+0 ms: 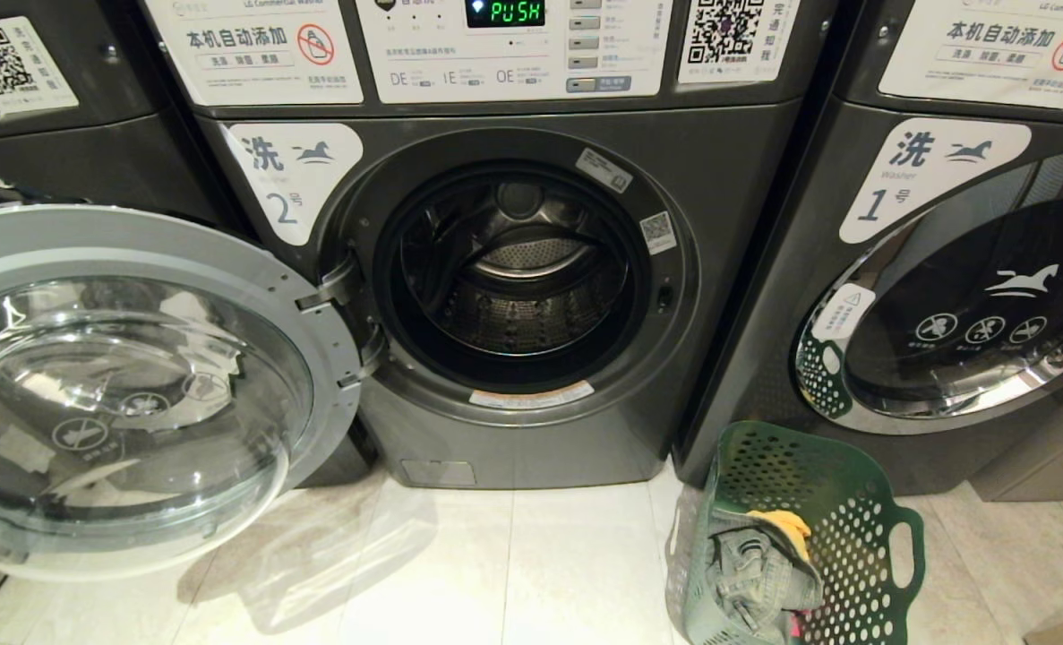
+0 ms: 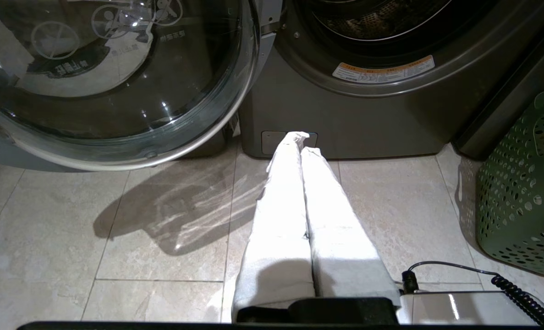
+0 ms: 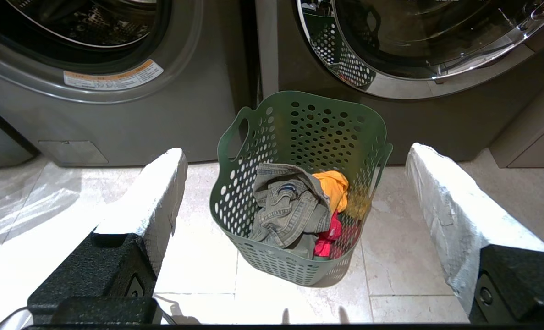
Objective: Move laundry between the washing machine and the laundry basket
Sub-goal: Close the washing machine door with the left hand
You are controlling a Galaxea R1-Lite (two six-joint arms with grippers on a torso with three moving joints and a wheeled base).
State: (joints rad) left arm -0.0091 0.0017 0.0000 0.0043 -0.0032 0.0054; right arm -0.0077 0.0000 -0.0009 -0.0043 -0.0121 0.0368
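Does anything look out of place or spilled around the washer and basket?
Nothing stands out. The washer door stands open on an empty drum, the laundry sits inside the basket, and the floor shows no spill.

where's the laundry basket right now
The green laundry basket stands on the floor at the head view's lower right, before washer 1.

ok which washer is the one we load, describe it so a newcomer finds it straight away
In the row of dark grey front-loaders, take the washing machine in the middle, just left of the green laundry basket on the floor. Its round glass door hangs wide open and its label reads 2; the closed neighbour reads 1.
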